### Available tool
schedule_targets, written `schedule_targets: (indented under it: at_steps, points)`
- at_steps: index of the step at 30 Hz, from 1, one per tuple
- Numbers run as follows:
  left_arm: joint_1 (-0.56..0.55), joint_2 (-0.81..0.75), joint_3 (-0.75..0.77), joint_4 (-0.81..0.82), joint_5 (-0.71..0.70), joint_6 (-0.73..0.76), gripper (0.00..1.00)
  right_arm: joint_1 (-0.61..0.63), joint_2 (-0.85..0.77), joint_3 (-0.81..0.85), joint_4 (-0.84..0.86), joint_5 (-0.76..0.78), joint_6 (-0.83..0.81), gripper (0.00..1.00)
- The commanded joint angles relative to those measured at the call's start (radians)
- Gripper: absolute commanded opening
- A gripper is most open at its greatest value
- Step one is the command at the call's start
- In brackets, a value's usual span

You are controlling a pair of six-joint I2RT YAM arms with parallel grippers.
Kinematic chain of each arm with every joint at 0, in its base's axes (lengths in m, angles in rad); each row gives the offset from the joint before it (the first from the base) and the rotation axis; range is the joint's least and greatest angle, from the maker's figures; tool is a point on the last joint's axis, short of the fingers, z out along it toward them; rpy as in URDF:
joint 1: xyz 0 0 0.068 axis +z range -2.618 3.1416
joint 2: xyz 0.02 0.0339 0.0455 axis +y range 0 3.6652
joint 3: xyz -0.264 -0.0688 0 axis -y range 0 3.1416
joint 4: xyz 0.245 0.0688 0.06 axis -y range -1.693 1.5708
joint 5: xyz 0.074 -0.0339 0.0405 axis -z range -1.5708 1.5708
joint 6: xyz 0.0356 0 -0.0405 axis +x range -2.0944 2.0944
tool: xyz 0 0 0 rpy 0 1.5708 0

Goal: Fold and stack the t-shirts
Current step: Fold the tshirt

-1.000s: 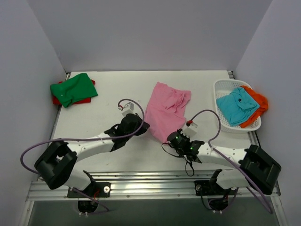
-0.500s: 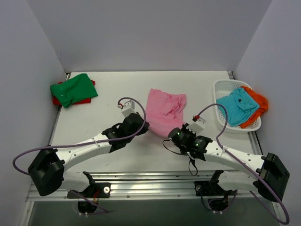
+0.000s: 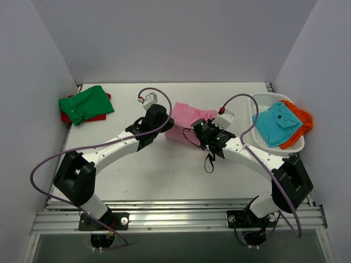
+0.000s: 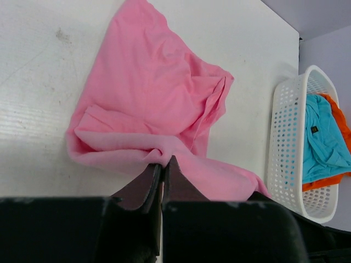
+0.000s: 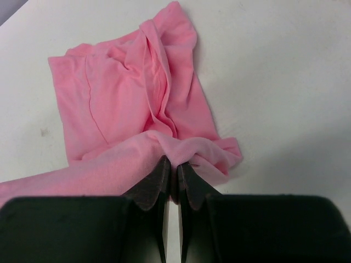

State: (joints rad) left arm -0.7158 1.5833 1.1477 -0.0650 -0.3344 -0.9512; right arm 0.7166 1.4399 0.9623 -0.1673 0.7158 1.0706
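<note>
Left end effector (image 4: 163,163) is closed on the near edge of the pink t-shirt (image 4: 151,93). Right end effector (image 5: 176,166) grips the same edge; the rest lies ahead on the tabletop (image 5: 274,82).

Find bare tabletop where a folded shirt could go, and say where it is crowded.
Free: the table in front of the pink shirt, and the far strip between it and the green shirt. Crowded: the centre, where the left gripper and right gripper pinch that shirt, and the basket side.
</note>
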Motion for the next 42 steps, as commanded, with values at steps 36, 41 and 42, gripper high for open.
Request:
schedule_targets:
  at_steps: [36, 41, 42]
  points:
    - [0.441, 0.583, 0.725, 0.177, 0.666, 0.072, 0.94, -0.344, 0.478, 0.676, -0.005, -0.03, -0.189, 1.0]
    - [0.424, 0.27, 0.269, 0.343, 0.474, -0.105, 0.94, -0.318, 0.311, 0.488, 0.051, -0.03, -0.172, 1.0]
    - [0.411, 0.247, 0.169, 0.358, 0.454, -0.133, 0.94, -0.316, 0.286, 0.428, 0.055, -0.032, -0.163, 1.0]
